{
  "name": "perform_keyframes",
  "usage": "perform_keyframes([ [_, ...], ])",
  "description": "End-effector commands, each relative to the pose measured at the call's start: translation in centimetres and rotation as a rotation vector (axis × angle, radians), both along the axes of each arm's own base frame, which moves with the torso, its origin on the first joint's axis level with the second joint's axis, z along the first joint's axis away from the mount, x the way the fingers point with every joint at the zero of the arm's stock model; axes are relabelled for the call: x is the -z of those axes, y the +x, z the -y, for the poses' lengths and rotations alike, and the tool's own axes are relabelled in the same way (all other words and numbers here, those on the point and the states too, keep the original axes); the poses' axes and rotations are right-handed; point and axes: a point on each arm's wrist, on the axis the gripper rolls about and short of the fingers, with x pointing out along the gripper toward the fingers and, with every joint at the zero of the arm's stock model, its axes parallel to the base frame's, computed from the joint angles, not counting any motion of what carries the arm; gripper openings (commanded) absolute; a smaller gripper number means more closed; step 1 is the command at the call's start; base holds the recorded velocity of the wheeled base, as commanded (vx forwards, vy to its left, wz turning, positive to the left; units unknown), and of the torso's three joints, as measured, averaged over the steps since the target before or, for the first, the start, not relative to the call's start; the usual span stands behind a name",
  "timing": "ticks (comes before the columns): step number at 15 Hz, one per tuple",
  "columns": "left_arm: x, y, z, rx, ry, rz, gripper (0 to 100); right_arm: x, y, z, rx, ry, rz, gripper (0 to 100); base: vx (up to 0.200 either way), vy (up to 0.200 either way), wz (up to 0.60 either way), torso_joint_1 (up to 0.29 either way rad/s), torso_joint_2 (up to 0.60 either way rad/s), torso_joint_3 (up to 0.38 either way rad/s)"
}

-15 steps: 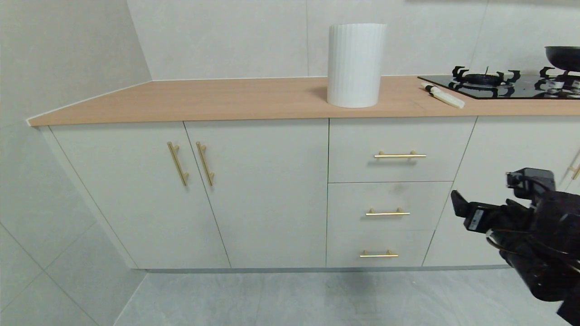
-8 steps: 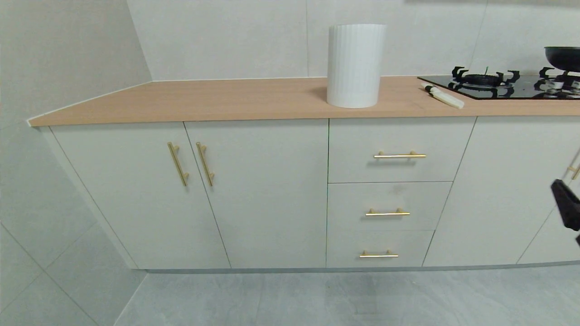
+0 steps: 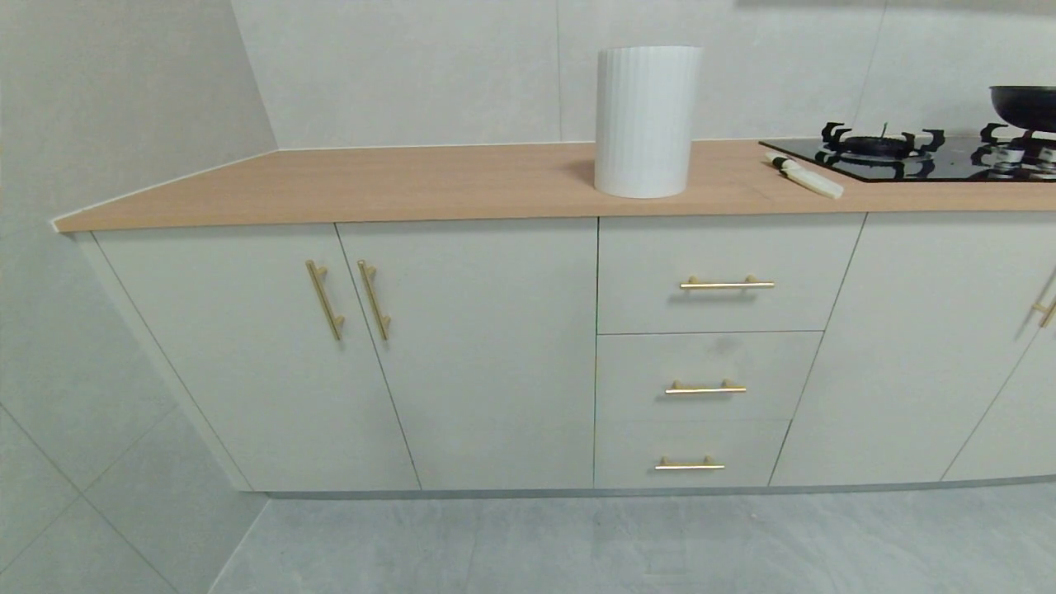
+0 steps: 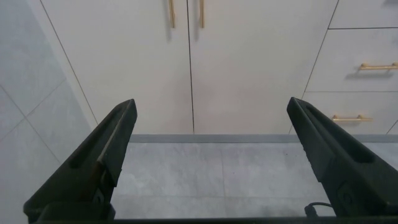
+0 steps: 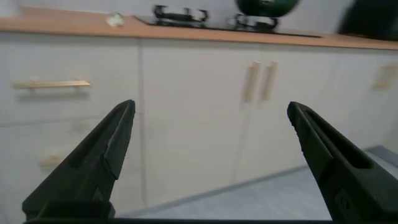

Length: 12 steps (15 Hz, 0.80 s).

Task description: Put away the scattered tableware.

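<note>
Right wrist view: the right claw [image 5: 210,106] is spread wide and empty, low in front of the cabinet fronts [image 5: 186,93]. The left claw [image 4: 210,106] is likewise wide open and holds nothing, facing the double doors [image 4: 186,62] just above the floor [image 4: 211,174]. The white utensil [image 3: 804,175] lies well apart from both claws — up on the surface [image 3: 412,177], near its front edge, between the white ribbed holder [image 3: 646,121] and the hob [image 3: 907,157]. A dark pan [image 3: 1023,106] sits on the hob.
</note>
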Motion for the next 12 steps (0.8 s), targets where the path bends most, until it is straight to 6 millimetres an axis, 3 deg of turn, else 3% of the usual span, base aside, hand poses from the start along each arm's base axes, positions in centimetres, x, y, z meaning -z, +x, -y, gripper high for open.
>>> perform_keyframes([
  [1, 0.0, 0.0, 0.0, -0.001, 0.000, 0.000, 100, 0.7, -4.9, -0.2, 0.043, -0.017, 0.207, 100, 0.000, 0.000, 0.00, 0.000, 0.00, 0.000],
  [3, 0.0, 0.0, 0.0, -0.001, 0.000, 0.000, 100, 2.9, -3.7, -0.3, -0.014, -0.022, 0.117, 100, 0.000, 0.000, 0.00, 0.000, 0.00, 0.000],
  [6, 0.0, 0.0, 0.0, -0.001, 0.000, 0.000, 100, 7.1, -1.8, -0.8, -0.255, 0.017, -0.031, 100, 0.000, 0.000, 0.00, 0.000, 0.00, 0.000],
  [10, 0.0, 0.0, 0.0, -0.001, 0.000, 0.000, 100, 8.8, -1.5, -1.3, -0.467, 0.157, -0.174, 100, 0.000, 0.000, 0.00, 0.000, 0.00, 0.000],
  [12, 0.0, 0.0, 0.0, -0.001, 0.001, 0.000, 100, 9.0, -1.6, -1.3, -0.470, 0.172, -0.190, 100, 0.000, 0.000, 0.00, 0.000, 0.00, 0.000],
])
